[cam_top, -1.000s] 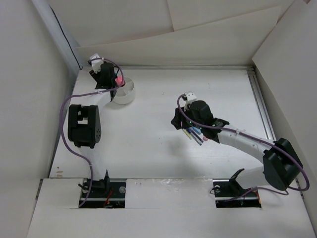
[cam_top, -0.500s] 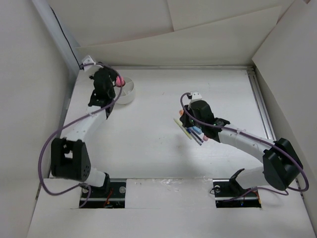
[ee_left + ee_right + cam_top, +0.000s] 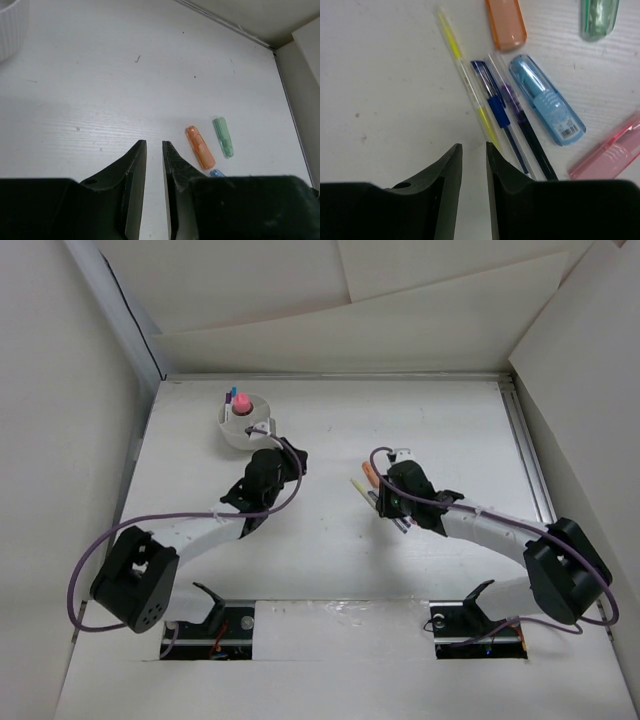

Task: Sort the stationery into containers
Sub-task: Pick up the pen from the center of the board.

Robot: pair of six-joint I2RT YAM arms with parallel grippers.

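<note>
Glue stick (image 3: 241, 407) stood sorted in cup (image 3: 232, 437); left gripper (image 3: 154, 142) had withdrawn slightly parted, empty; right gripper (image 3: 474, 145) hung slightly parted over pens (image 3: 500, 110).

Most of the blue stick (image 3: 216, 173) behind the left claw (image 3: 154, 144); white cup (image 3: 10, 27) cropped at corner.

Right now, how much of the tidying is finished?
Early days. Done: a glue stick stands in the cup. In hand: nothing; the left end effector and right end effector are both empty, the right one hovering by the pile. Left: the pens, orange stick, green stick, blue stick and pink stick lie on the table.
</note>
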